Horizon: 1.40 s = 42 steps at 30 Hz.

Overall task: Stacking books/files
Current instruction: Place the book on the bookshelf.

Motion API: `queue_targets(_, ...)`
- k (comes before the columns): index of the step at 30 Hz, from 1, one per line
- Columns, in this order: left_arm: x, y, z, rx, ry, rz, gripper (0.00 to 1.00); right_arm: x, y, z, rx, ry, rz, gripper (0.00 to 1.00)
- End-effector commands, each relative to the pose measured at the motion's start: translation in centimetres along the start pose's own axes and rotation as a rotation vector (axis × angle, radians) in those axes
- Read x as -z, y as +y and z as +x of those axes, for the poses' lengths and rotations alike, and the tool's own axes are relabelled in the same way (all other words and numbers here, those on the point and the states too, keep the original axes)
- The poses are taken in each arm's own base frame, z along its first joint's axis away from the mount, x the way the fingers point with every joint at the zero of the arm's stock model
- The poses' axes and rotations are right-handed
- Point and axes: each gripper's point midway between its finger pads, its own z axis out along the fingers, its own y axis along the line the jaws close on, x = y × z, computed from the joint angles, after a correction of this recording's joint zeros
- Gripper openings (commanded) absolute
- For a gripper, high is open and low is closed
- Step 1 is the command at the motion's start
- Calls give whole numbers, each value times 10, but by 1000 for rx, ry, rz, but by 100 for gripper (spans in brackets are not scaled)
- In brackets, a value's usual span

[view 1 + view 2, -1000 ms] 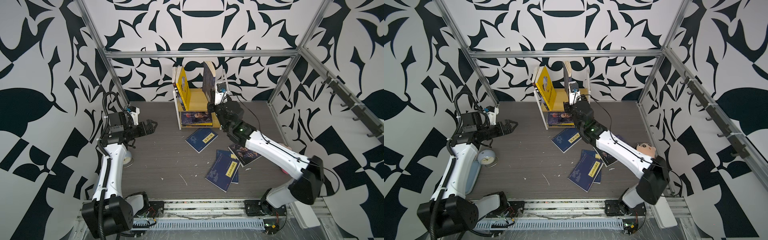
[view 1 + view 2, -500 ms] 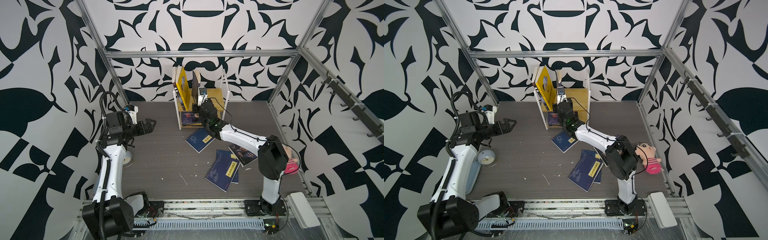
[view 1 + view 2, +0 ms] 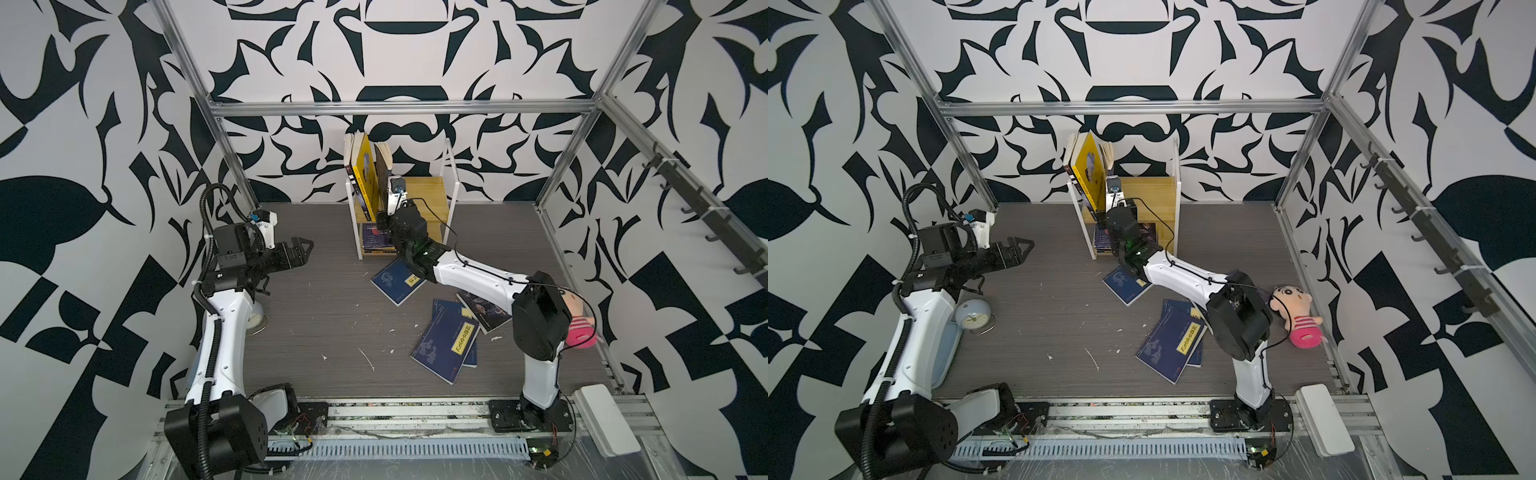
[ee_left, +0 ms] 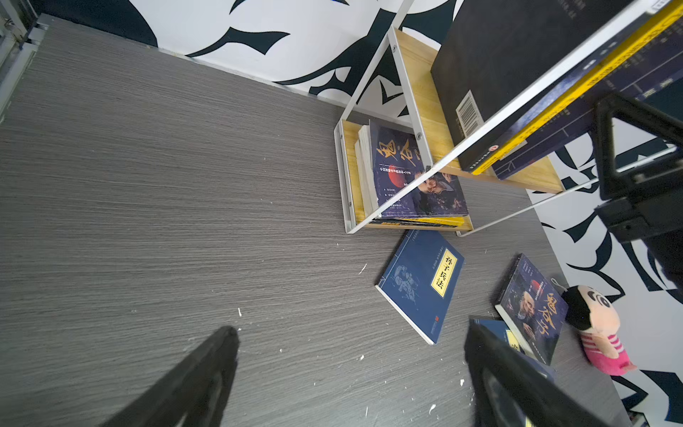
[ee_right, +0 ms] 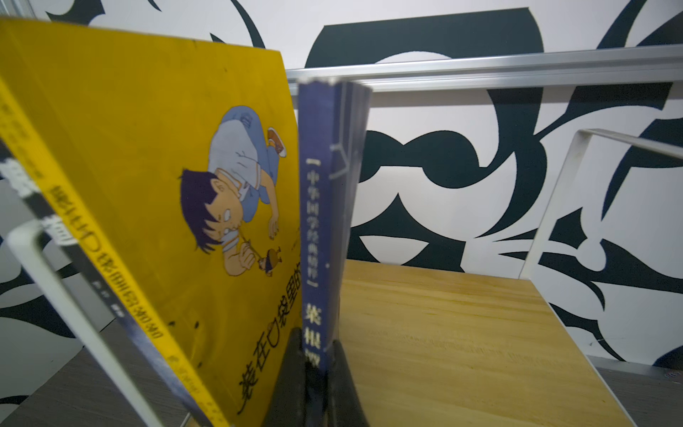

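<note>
Books were in three places, read from left to right. Your left gripper [image 3: 306, 250] hung over the floor [image 3: 332, 299], its fingers wide apart and holding nothing. On the upper board of the shelf [image 3: 432, 193] a yellow cartoon book [image 3: 365, 174] leaned at the left end. Just beside it a navy book [image 5: 318, 207] stood upright, and your right gripper [image 5: 316, 356] was pinched tight on its spine (low down, near the board). A flat stack [image 3: 374, 240] lay on the lower board. Further right, on the floor, one navy copy [image 3: 395, 280] lay alone, two more [image 3: 446, 340] overlapped, and a dark book with a face [image 4: 532, 307] lay just beside them.
</note>
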Motion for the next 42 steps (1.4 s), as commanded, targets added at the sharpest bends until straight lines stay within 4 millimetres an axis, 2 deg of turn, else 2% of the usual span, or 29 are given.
queue_targets(1,2,-1,0,3,-9,12,100,2,9,-33,-39,-65,-22,0)
queue_targets(5,2,-2,0,-1,-15,13,100,0,19,-27,13,-44,-50,0)
queue_targets(10,2,-2,1,1,-15,13,100,-1,27,-18,80,-15,-85,14)
queue_targets(15,2,0,1,6,-14,9,100,2,37,-11,153,10,-128,24)
queue_targets(23,1,2,0,8,-16,7,100,12,52,-8,270,11,-208,32)
queue_targets(27,2,2,0,11,-18,6,100,15,54,-4,316,28,-229,34)
queue_targets(31,2,3,0,13,-20,5,100,31,53,-4,329,40,-255,36)
queue_targets(35,1,4,2,10,-14,6,100,62,47,-3,343,82,-281,39)
queue_targets(40,-10,-1,11,12,15,44,100,101,22,14,263,199,-307,47)
queue_targets(42,-19,-5,18,33,38,74,100,111,4,28,222,266,-286,51)
